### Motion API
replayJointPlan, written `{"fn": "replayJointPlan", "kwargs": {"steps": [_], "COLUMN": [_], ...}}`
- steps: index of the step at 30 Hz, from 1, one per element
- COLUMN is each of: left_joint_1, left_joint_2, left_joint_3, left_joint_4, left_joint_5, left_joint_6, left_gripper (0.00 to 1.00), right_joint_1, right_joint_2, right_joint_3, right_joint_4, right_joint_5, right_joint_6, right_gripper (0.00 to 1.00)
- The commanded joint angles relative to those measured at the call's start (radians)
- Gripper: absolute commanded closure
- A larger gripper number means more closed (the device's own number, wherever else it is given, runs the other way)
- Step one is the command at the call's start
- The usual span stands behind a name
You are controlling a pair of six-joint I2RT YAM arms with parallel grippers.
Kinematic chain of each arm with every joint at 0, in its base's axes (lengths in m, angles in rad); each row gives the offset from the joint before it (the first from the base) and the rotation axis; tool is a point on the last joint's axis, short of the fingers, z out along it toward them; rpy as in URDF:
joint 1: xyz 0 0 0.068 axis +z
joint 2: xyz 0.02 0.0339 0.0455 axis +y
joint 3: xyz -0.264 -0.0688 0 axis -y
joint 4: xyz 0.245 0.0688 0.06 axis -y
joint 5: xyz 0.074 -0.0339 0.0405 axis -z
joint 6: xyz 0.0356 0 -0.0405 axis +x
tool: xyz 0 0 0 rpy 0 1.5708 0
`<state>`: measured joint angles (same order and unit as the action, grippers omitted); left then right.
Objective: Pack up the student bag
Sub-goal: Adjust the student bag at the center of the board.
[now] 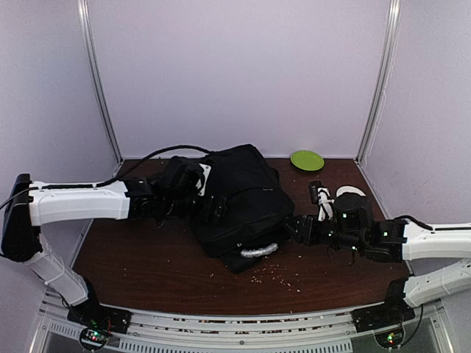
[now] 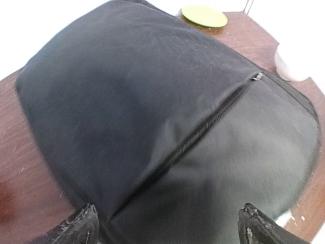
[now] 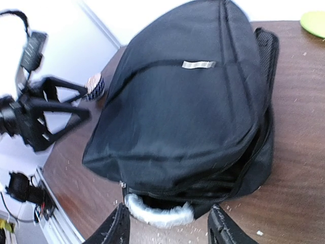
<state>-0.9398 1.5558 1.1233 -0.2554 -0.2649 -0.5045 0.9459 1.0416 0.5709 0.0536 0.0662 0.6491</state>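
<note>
The student bag [image 1: 237, 200] is a large black backpack lying in the middle of the brown table, its pale grey handle [image 1: 259, 251] at the near end. My left gripper [image 1: 197, 190] is at the bag's left side; in the left wrist view it [image 2: 167, 229] is open wide over the black fabric and a shut zipper [image 2: 213, 119]. My right gripper [image 1: 296, 229] is low at the bag's near right. In the right wrist view it [image 3: 170, 231] stands open, with the handle [image 3: 158, 213] just ahead between its fingertips [image 3: 116, 227], not gripped.
A green plate [image 1: 306, 159] lies at the back right. A white rounded object [image 1: 352, 193] sits right of the bag. Pale crumbs [image 1: 280, 276] dot the table near the handle. White walls close in the back and sides.
</note>
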Motion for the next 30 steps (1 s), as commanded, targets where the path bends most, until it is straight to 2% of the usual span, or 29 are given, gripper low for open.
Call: {"fn": "replayJointPlan", "kwargs": {"steps": [1, 6, 9, 13, 16, 20, 26, 30], "left_joint_1": [-0.025, -0.071, -0.101, -0.132, -0.134, -0.134, -0.133, -0.132], "left_joint_2": [-0.157, -0.304, -0.345, -0.332, -0.309, -0.284, -0.178, -0.093], "left_joint_3": [-0.140, -0.337, -0.404, -0.399, -0.391, -0.416, -0.354, -0.322], "left_joint_4": [-0.015, 0.008, 0.052, 0.091, 0.148, 0.278, 0.285, 0.302], "left_joint_5": [-0.006, -0.079, -0.110, -0.133, -0.143, -0.061, 0.059, 0.037], "left_joint_6": [-0.071, -0.048, 0.121, 0.366, 0.493, 0.644, 0.741, 0.772], "left_gripper": [0.02, 0.02, 0.02, 0.08, 0.14, 0.24, 0.20, 0.20], "right_joint_1": [0.064, 0.114, 0.136, 0.149, 0.154, 0.164, 0.170, 0.170], "right_joint_2": [0.031, 0.084, 0.132, 0.185, 0.210, 0.222, 0.208, 0.194], "right_joint_3": [-0.061, -0.092, -0.078, -0.069, -0.064, -0.061, -0.072, -0.083], "right_joint_4": [0.087, 0.196, 0.220, 0.252, 0.264, 0.275, 0.270, 0.266], "right_joint_5": [0.038, 0.037, 0.039, 0.047, 0.056, 0.064, 0.073, 0.075], "right_joint_6": [0.004, 0.020, -0.001, -0.019, -0.022, -0.024, -0.036, -0.040], "right_gripper": [0.49, 0.49, 0.49, 0.50, 0.50, 0.51, 0.51, 0.51]}}
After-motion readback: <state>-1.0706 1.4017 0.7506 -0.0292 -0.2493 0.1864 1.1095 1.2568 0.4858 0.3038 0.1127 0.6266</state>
